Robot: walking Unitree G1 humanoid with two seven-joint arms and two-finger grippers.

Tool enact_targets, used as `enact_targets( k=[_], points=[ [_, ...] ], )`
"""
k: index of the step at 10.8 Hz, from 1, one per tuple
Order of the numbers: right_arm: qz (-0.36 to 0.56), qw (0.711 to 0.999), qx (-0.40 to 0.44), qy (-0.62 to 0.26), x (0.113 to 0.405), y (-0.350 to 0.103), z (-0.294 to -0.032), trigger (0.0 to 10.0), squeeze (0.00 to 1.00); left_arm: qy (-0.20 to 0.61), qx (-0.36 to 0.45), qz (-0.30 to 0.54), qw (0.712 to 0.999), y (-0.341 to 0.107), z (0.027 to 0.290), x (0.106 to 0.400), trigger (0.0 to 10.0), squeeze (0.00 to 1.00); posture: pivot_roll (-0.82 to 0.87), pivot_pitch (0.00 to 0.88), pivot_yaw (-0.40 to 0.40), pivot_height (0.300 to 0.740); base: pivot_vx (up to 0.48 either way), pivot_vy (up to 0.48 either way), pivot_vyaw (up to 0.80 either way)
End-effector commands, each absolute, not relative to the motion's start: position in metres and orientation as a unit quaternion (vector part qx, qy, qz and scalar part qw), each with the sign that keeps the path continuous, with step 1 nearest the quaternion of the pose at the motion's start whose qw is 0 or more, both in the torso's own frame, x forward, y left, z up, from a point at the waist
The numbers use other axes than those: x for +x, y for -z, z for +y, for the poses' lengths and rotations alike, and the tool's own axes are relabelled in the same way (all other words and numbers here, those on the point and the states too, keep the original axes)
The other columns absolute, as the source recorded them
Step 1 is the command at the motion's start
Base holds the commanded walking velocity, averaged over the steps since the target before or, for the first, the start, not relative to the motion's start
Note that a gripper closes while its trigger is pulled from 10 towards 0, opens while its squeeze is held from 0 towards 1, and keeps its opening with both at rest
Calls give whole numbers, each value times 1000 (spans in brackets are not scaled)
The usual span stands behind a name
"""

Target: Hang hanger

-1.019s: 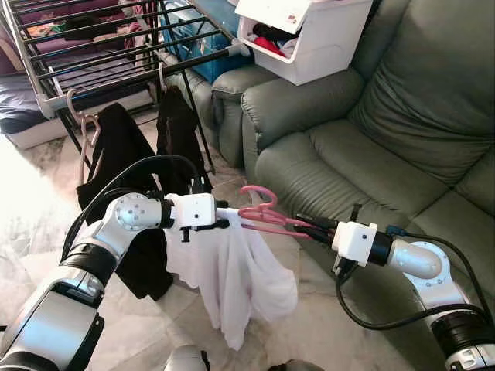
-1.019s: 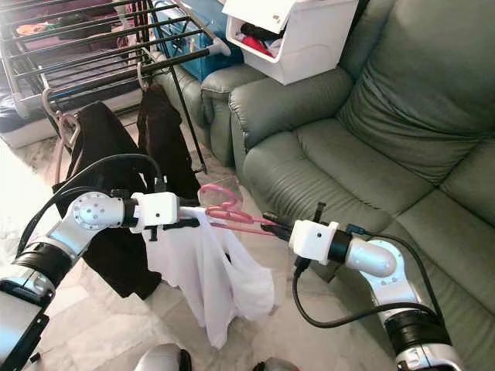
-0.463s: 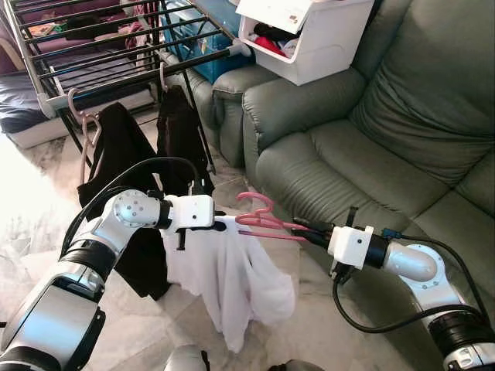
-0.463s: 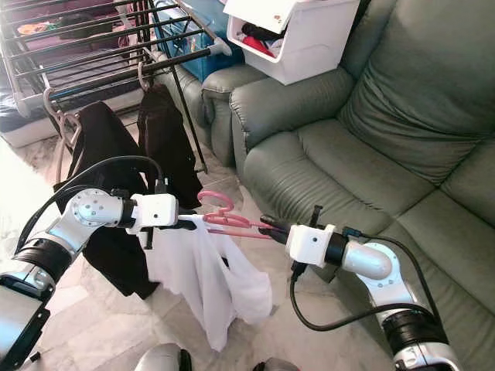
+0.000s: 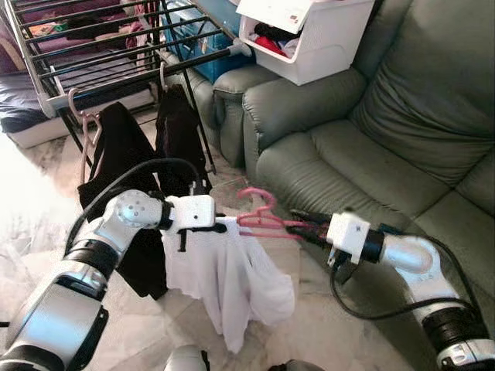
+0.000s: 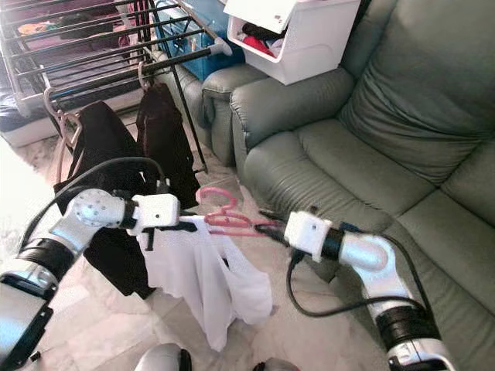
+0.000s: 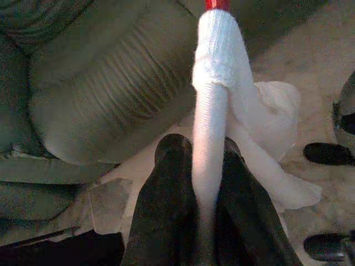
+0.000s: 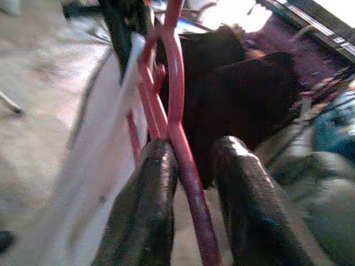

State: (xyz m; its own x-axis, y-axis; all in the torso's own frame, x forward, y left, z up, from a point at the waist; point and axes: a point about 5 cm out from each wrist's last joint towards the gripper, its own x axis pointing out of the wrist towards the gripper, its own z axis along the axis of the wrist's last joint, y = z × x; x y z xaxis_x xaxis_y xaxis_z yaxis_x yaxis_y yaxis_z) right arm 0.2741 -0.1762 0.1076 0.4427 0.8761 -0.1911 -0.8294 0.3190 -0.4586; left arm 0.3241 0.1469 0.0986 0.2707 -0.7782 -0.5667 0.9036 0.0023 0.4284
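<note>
Between the two arms, the pink hanger (image 5: 259,219) carries a white garment (image 5: 228,278) above the floor. Left gripper (image 7: 202,194) is clamped on the garment-covered end; right gripper (image 8: 191,188) fingers straddle the bare end, slightly apart.

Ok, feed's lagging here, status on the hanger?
Left gripper shut on white garment. Right gripper loosely around pink hanger. Not yet on drying rack, hung dark clothes between.
</note>
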Motion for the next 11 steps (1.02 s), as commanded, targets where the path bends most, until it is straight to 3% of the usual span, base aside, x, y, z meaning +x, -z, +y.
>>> enact_targets(
  k=[1, 2, 4, 5, 6, 7, 8, 9, 11],
  points=[
    [-33, 809, -233, -539, 275, -114, -180, 10000, 1000, 590, 364, 86, 715, -102, 154, 326, 0, 0, -61, 0, 10, 740, 0, 0, 0],
    [-68, 852, -163, -493, 298, -152, -193, 10000, 1000, 579, 359, 94, 726, -100, 160, 326, 0, 0, -61, 0, 7, 740, 0, 0, 0],
    [-117, 868, -99, -472, 311, -197, -204, 10000, 1000, 571, 352, 103, 734, -95, 164, 324, 0, 0, -65, 0, -1, 740, 0, 0, 0],
    [-119, 866, -76, -479, 310, -203, -203, 10000, 1000, 571, 349, 106, 735, -92, 163, 323, 0, 0, -66, 0, -3, 740, 0, 0, 0],
    [-124, 882, -86, -446, 313, -201, -206, 10000, 1000, 563, 338, 107, 747, -89, 163, 323, 0, 0, -69, 0, -8, 740, 0, 0, 0],
    [-139, 917, -135, -350, 321, -197, -219, 10000, 1000, 539, 316, 100, 775, -91, 164, 326, 0, 0, -71, 0, -7, 740, 0, 0, 0],
    [-146, 955, -184, -183, 330, -197, -244, 10000, 1000, 506, 303, 88, 803, -96, 167, 332, 0, 0, -71, 0, -7, 740, 0, 0, 0],
    [-155, 967, -199, -49, 327, -198, -269, 10000, 1000, 477, 274, 80, 831, -101, 169, 337, 0, 0, -77, 0, -2, 740, 0, 0, 0],
    [-126, 970, -199, 66, 316, -172, -288, 10000, 1000, 451, 245, 73, 855, -103, 170, 341, 0, 0, -75, 0, 3, 740, 0, 0, 0]
  ],
)
